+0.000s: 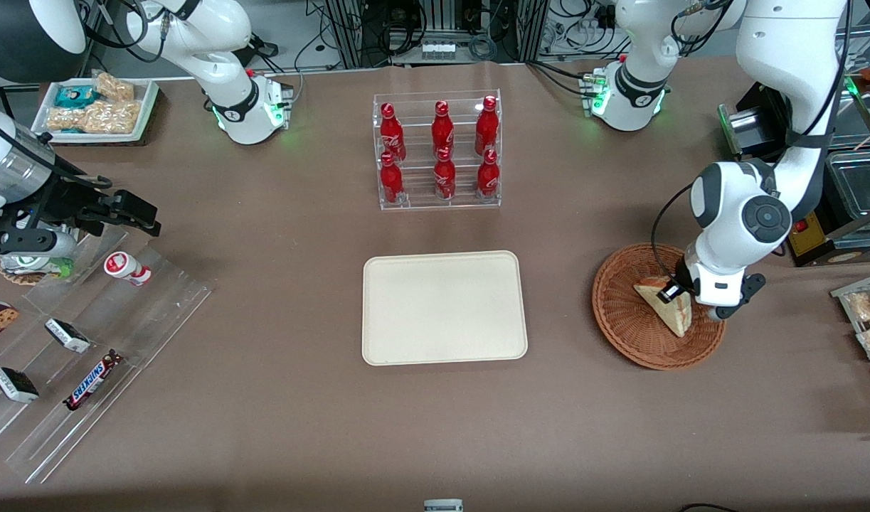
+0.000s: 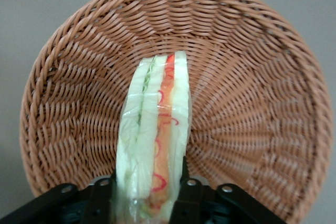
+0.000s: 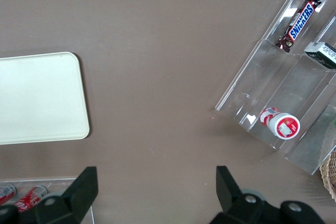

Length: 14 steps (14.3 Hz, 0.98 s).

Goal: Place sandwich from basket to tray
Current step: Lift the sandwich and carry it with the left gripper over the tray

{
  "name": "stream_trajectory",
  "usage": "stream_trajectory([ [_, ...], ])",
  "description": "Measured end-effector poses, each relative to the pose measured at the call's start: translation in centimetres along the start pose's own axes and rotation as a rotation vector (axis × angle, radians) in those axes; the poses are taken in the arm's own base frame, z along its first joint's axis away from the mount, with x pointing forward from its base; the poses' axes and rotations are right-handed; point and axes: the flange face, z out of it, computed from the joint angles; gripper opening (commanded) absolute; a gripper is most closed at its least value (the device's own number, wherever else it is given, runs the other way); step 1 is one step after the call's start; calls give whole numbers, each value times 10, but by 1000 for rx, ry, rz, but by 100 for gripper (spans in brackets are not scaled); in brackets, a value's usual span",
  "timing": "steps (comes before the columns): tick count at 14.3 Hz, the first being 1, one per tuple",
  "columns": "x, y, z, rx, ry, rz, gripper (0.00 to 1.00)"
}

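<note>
Sandwich (image 2: 155, 129), a wrapped wedge with red and green filling, stands on edge in the wicker basket (image 2: 252, 103), pinched at one end between the fingers of my gripper (image 2: 149, 195). The cream tray (image 1: 445, 307) sits bare, well apart toward the parked arm's end. My grip looks shallow, so I judge the soft bread could slip or sag mid-carry.

The whole brown table (image 1: 264, 398) is seen from high above in the front view, facing both robots. The round reddish-brown woven wicker basket (image 2: 252, 103) is looked at from very near in the left wrist view, past the gripper (image 2: 149, 195). The flat cream-beige rectangular tray (image 3: 37, 98) is shared by the right wrist view, directed straight down, and the front view.
</note>
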Motion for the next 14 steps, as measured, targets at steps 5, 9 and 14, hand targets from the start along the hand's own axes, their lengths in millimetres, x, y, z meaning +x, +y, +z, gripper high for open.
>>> stream_trajectory([
  [5,-45,93,-62,-2,7,116,7],
  [9,-140,189,-63,-27,25,286,8],
  [14,-236,284,-28,-83,49,469,7],
])
